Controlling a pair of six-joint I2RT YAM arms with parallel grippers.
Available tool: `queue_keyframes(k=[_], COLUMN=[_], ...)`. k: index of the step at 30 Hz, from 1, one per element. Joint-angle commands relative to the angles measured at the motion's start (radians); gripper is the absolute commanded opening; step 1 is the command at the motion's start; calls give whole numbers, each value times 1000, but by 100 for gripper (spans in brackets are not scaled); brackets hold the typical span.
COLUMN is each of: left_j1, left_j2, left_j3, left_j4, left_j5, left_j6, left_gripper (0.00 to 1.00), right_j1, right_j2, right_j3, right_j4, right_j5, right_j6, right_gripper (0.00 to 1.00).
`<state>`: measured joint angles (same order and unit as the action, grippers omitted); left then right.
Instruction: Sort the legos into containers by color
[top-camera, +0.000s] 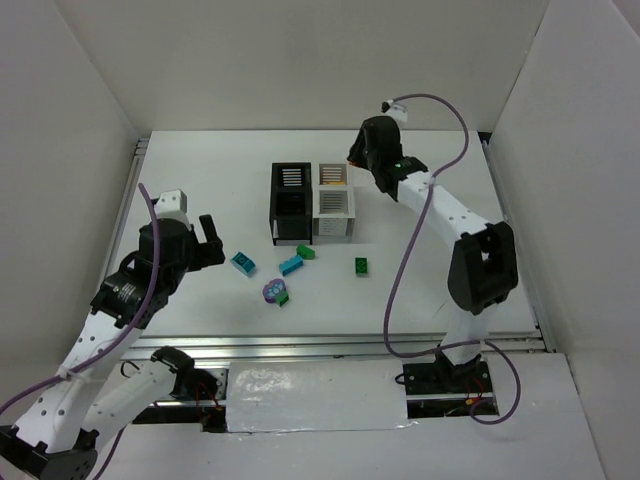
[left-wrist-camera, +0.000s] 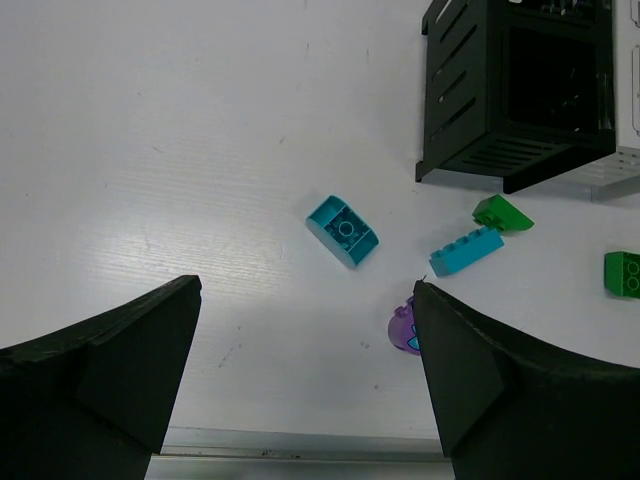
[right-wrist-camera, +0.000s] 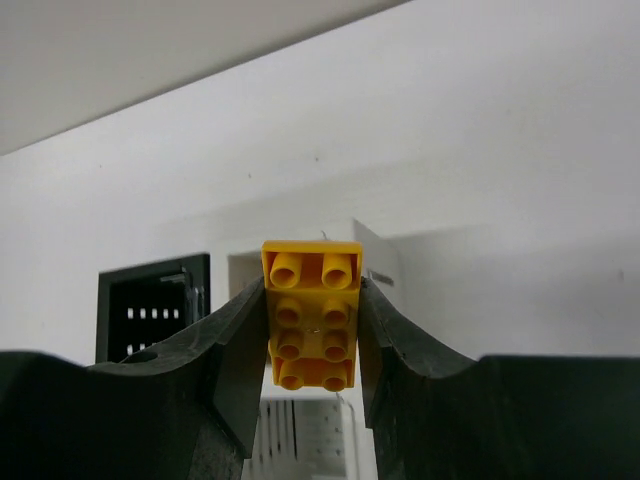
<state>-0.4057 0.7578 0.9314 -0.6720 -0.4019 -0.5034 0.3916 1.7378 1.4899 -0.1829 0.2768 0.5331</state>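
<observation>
Right claw (right-wrist-camera: 312, 295): jaws nearly closed, pinching a yellow-orange brick (right-wrist-camera: 312, 335) by its two long sides. The studs face the wrist camera and one row of studs sticks out past the fingertips.

Just beyond the tips is a white container (right-wrist-camera: 330, 420). Its opening cannot be made out from the wrist. A black container (right-wrist-camera: 150, 300) touches it on the claw's left. Past both are the bare table (right-wrist-camera: 520, 300) and then the back wall.

Risks, right side:
- The grip is only on smooth side faces, so a knock against the container rim could twist the brick or pop it out.
- In the overhead view the claw sits at the far corner of the cluster, not clearly over one box. Released off-centre, the brick would land on a rim, in the neighbouring box or on the table.
- The boxes look light, so a descending finger could push them out of place.

Left claw (left-wrist-camera: 305, 290): jaws fully apart, holding nothing, hanging above the table.

Nearest ahead is a teal curved brick (left-wrist-camera: 343, 230). A purple piece (left-wrist-camera: 402, 328) lies half hidden by the right-hand finger. Farther on are a teal long brick (left-wrist-camera: 466, 251) and a green wedge (left-wrist-camera: 503, 213).

Risk, left side: with the jaws this wide, a descent could catch the purple piece along with the teal one, or knock either away.
</observation>
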Motion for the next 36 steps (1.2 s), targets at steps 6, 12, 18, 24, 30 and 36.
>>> queue_keyframes(k=[6, 12, 18, 24, 30, 36], left_j1=[10, 11, 13, 16, 21, 19], left_j2=[-5, 6, 18, 18, 26, 18], left_j3=[15, 14, 15, 14, 18, 17], left_j4=[43, 48, 48, 51, 48, 48], left_j5=[25, 32, 40, 46, 43, 40], left_j6=[2, 6, 9, 12, 16, 14], left_gripper=[99, 100, 100, 99, 100, 100], right_j1=[76, 107, 113, 116, 119, 125], right_j2=[209, 282, 279, 250, 258, 224], right_j3=[257, 276, 262, 204, 204, 168], right_j4=[4, 22, 29, 68, 59, 71], right_j5=[136, 117, 124, 114, 124, 127], right_j6=[-42, -68, -70, -70, -70, -73], right_gripper=[0, 10, 28, 52, 58, 61])
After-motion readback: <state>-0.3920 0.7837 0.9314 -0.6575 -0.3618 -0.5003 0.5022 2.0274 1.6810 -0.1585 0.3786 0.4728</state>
